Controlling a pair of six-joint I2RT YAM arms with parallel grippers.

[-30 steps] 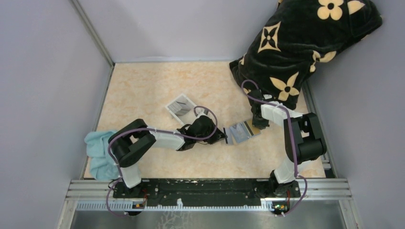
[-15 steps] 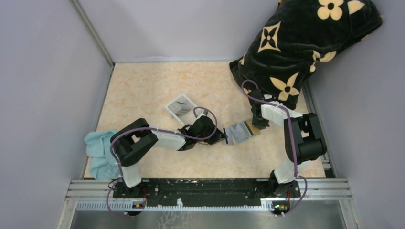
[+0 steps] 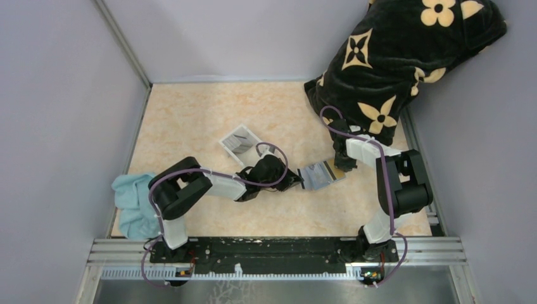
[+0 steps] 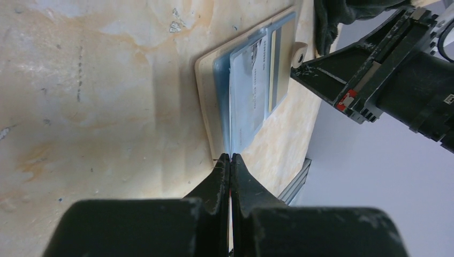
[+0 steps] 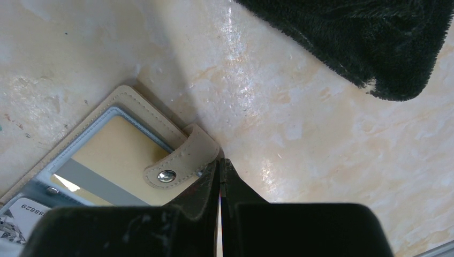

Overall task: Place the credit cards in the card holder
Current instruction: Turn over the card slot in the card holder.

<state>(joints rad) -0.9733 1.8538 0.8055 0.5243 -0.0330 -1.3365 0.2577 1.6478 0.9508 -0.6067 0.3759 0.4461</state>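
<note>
card holder (image 5: 184,155) looks like matte stitched leather, shiny metal snap (image 5: 167,175), bench (image 5: 300,134) is glossy, blanket (image 5: 364,37) is fuzzy plush

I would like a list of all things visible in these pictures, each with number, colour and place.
card holder: one, tan, blue-grey lining, open on table, centre-right.
credit cards: two seen, silvery and tan-gold, on the open holder.
tray: one, clear white, table middle; contents unclear.
cloth: one, light blue, left table edge.
blanket: one, black with tan flowers, far right corner.
table: one, beige marbled.
left gripper: shut, tips at a card's edge.
right gripper: shut, tips at holder's snap tab.
</note>
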